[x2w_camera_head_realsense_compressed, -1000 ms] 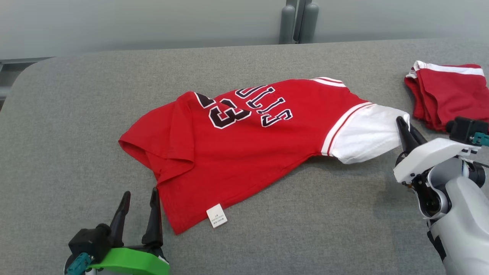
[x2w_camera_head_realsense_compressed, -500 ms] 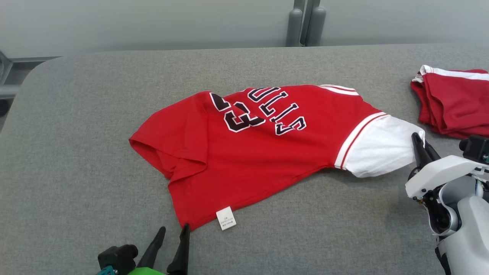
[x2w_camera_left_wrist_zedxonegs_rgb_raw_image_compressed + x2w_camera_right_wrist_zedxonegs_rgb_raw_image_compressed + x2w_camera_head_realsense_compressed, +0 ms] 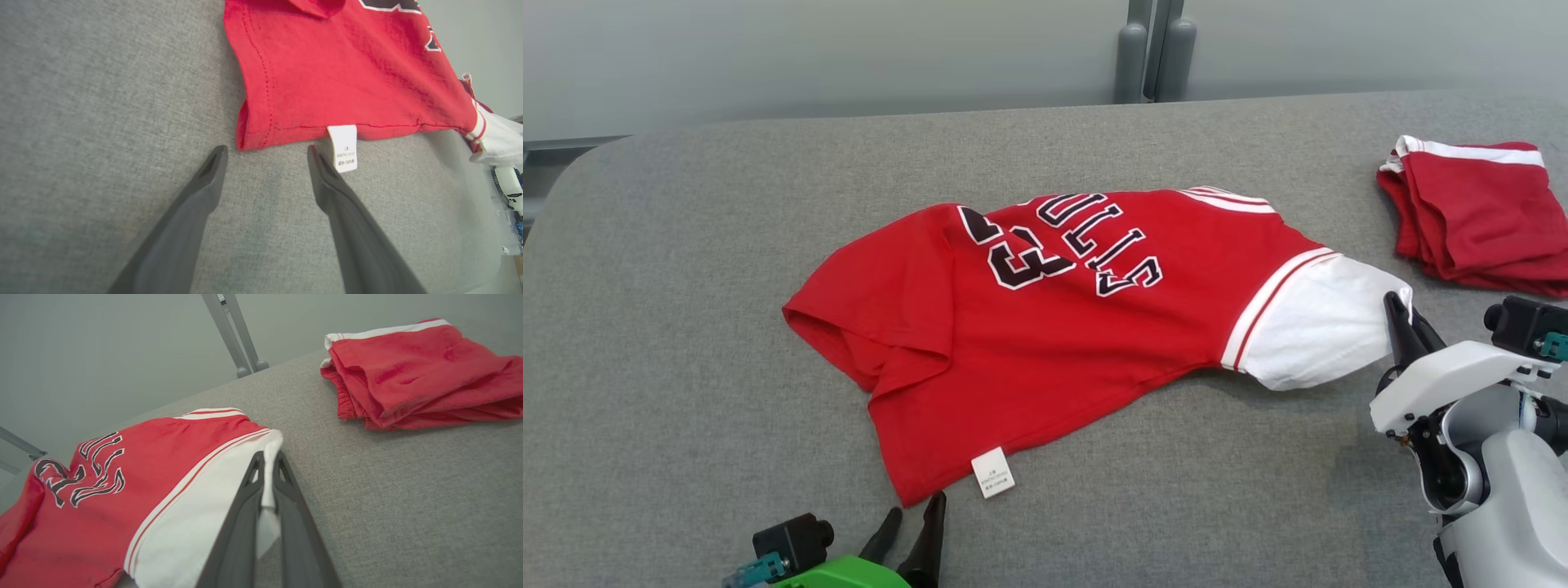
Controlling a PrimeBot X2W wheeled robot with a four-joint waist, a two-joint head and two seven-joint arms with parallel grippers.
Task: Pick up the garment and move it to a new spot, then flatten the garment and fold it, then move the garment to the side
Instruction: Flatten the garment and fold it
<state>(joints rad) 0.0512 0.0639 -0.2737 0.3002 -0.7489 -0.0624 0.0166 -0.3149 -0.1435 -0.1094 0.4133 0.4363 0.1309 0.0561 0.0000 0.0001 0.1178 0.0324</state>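
Right fingers [image 3: 238, 526], angled forward, pinch garment sleeve [image 3: 200, 506].

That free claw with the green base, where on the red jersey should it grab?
Probably the hem corner beside the white tag, approached low from the robot's side: it juts toward the open left gripper, while the right gripper pinches the white sleeve.

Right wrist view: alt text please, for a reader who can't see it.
The right tool is shut on the edge of the white sleeve of a red jersey with black lettering, which lies on a grey table. A folded red garment with a white band sits apart from it at the upper right.
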